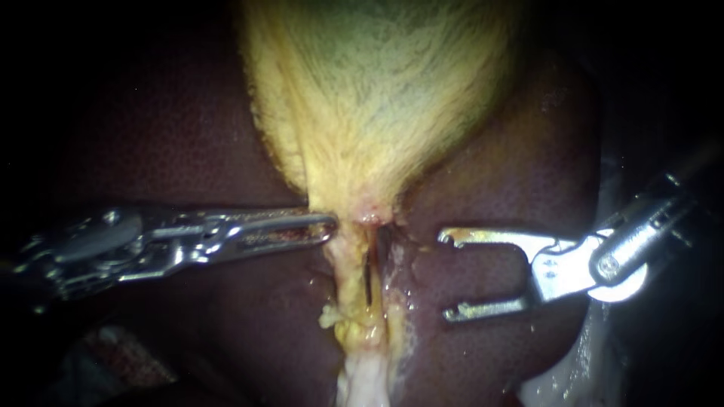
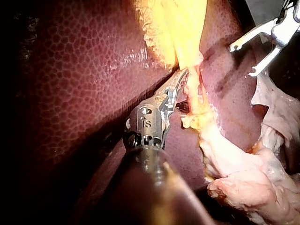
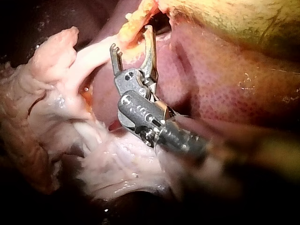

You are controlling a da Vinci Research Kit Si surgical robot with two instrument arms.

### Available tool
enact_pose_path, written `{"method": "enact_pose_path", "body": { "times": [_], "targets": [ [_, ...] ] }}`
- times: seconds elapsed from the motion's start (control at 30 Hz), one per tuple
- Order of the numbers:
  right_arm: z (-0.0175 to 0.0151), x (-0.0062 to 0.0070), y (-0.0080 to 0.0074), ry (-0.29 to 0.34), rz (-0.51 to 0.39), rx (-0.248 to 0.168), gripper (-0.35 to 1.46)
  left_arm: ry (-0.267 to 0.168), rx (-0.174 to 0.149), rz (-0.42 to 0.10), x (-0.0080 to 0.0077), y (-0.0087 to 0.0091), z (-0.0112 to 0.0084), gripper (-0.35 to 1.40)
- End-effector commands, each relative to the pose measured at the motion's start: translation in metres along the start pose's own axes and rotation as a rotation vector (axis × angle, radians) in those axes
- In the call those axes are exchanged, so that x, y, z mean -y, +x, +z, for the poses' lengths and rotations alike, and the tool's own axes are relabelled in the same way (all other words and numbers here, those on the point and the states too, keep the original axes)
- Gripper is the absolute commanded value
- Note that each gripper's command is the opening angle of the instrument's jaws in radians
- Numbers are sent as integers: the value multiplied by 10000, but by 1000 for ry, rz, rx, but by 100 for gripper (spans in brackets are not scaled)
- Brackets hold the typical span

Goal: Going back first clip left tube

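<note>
The right instrument point(image 1: 447, 275), at the frame's right, has its jaws spread wide and empty, well apart from the left tube point(image 1: 348, 275) at lower centre. I cannot make out a clip there. The left instrument point(image 1: 328, 226) pinches the gallbladder point(image 1: 377, 90) neck. The retreat seems nearly done.

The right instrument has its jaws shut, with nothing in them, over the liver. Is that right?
Not quite. The right instrument has its jaws wide open, not shut; the endoscope view shows it. They do hold nothing, over the liver.
</note>
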Motion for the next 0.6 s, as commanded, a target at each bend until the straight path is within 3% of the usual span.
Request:
{"method": "enact_pose_path", "body": {
  "times": [0.03, 0.6],
  "targets": [
    [0, 0, 0, 0, 1, 1, 60, 2, -1, 0, 1, 1, 0, -35],
    [-2, -2, 1, -5, 4, -2, 60, 4, -1, 1, 1, 2, 2, -35]
  ]
}}
